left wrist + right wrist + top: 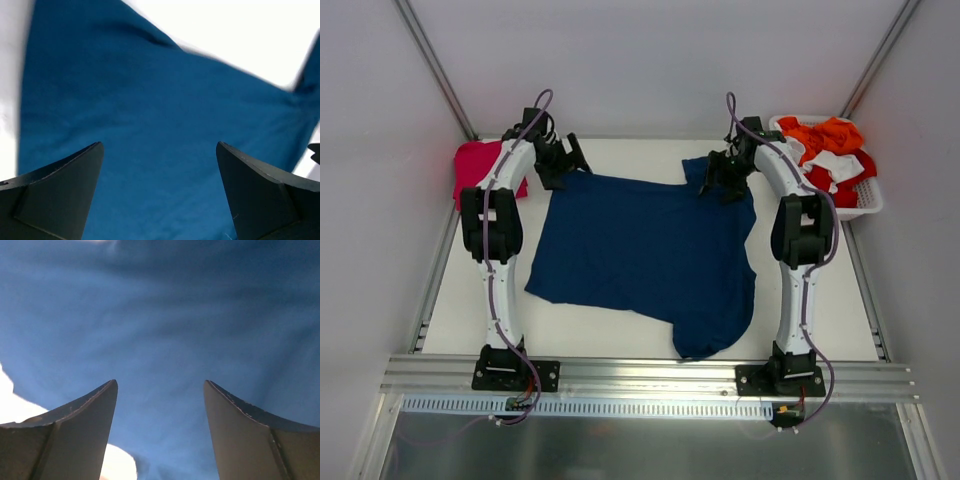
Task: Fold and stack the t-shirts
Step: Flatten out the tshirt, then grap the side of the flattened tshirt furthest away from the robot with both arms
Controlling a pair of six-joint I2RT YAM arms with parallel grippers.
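Note:
A large navy blue t-shirt [645, 252] lies spread on the white table, one sleeve reaching toward the front edge. A pinkish-red t-shirt [478, 165] lies folded at the far left, behind the left arm. My left gripper [570, 158] hovers open over the navy shirt's far left corner; blue cloth [150, 125] fills the space between its fingers [65, 190]. My right gripper [725, 180] stands open over the shirt's far right corner, above blue cloth [160, 330], with nothing clamped between its fingers [250, 435].
A white basket [868, 205] at the far right holds orange, red and white clothes [830, 150]. Metal frame rails run along the table's sides and front. Bare white table [470, 300] shows left of the navy shirt.

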